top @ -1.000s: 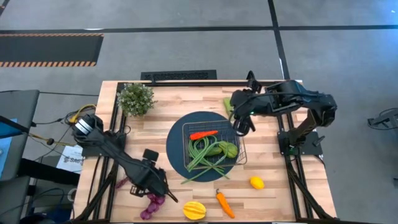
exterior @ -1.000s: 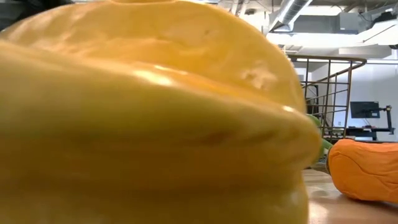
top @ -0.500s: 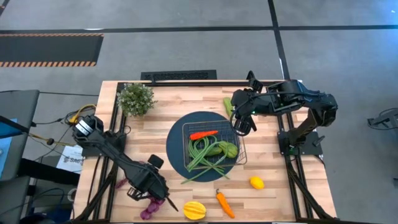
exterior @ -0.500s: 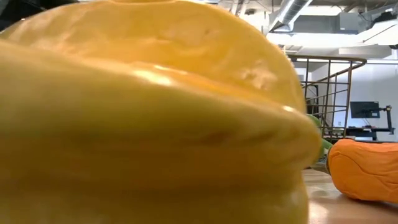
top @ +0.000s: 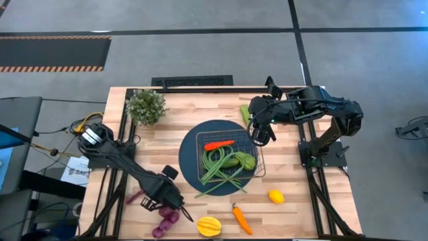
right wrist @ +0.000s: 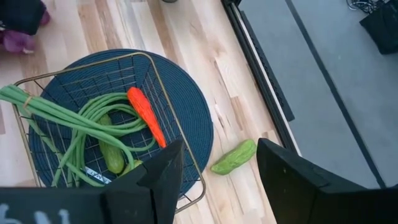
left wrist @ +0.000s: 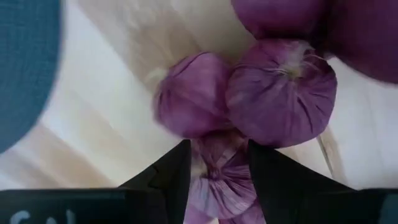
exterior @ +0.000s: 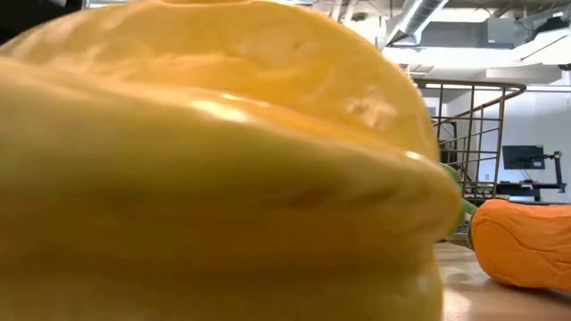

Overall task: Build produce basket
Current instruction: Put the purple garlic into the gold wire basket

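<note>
The wire basket (top: 259, 169) stands on a dark blue round mat (top: 190, 150) and holds a green bean bundle (top: 217, 164), a red-orange piece (top: 219, 144) and a green cucumber (top: 244, 161). The purple onion string (top: 164, 221) lies on the wood near the table's front left. My left gripper (top: 171, 204) points down over it, open, one finger on each side of one purple ball (left wrist: 217, 168). My right gripper (top: 259, 138) hangs open above the basket's far right side, holding nothing. My left gripper comes at the onion string from above, pointing down, with one purple ball (left wrist: 214, 155) between its two fingers (left wrist: 177, 171). The string lies on the table. Whether the fingers touch the ball I cannot tell.
A yellow ribbed fruit (top: 208, 226), an orange carrot (top: 241, 219) and a lemon (top: 276, 196) lie along the near edge. A second cucumber (top: 245, 112) lies beyond the mat, and a potted plant (top: 146, 106) stands far left. The yellow fruit (exterior: 214, 160) fills the low view.
My left gripper has sunk straight down onto the onion string and its wrist has rolled a little. The produce has stayed where it was.
</note>
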Controlling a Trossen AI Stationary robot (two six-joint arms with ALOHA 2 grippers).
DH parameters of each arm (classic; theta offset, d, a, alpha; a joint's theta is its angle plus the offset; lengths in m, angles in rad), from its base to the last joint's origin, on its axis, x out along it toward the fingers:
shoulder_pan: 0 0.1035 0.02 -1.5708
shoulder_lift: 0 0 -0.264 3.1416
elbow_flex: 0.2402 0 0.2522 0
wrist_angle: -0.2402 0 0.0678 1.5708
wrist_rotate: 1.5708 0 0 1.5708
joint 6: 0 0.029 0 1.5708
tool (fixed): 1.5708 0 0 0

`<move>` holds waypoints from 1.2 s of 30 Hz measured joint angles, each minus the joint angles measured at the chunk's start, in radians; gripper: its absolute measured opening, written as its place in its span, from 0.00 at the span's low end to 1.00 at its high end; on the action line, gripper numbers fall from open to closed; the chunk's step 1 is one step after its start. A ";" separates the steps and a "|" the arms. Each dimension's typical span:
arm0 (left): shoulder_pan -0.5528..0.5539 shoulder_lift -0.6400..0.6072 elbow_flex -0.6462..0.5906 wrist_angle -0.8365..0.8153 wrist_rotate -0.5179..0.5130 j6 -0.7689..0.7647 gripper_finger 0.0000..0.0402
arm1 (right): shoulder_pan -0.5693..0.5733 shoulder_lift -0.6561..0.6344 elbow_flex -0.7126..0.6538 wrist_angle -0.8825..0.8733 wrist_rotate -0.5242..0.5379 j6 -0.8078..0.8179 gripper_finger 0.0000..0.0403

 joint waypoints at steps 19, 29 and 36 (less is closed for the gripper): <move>0.132 -0.002 -0.139 0.065 -0.010 -0.024 0.24 | 0.000 0.000 0.000 0.002 0.000 0.013 0.55; 0.205 0.005 -0.032 -0.044 -0.049 -0.090 0.00 | 0.000 0.000 0.000 0.001 0.000 0.013 0.55; 0.229 0.004 0.140 -0.185 -0.043 -0.087 0.00 | 0.000 0.000 0.000 0.001 0.000 0.013 0.55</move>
